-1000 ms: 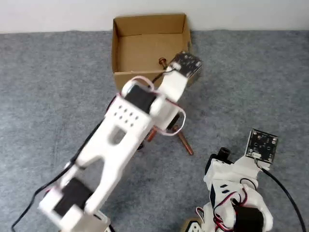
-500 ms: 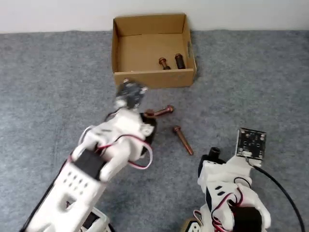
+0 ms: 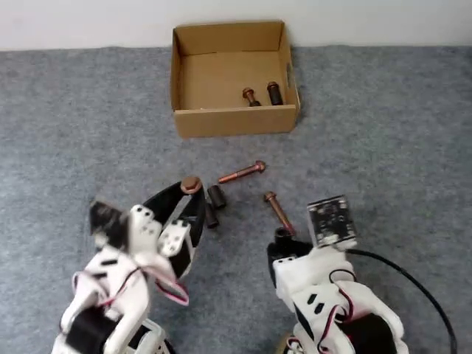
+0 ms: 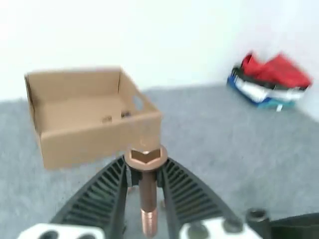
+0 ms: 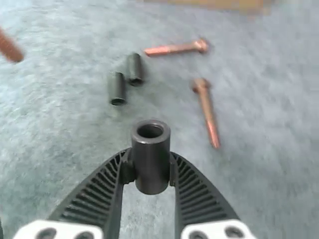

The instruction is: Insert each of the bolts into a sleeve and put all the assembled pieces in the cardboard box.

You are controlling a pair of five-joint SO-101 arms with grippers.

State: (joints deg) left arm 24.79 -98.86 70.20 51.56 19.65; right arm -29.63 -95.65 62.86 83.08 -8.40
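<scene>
Left gripper (image 4: 145,167) clamps a bolt (image 4: 146,191) upright, head up; from above just its head shows. Right gripper (image 5: 148,162) grips a sleeve (image 5: 150,157), bore facing its camera.

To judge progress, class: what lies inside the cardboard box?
Inside the cardboard box lie a copper-headed piece and a dark piece, by its near right corner. Its near wall hides the floor strip right behind it.

Grey carpet (image 3: 383,110); white wall (image 3: 88,22); red bundle (image 4: 271,74)
</scene>
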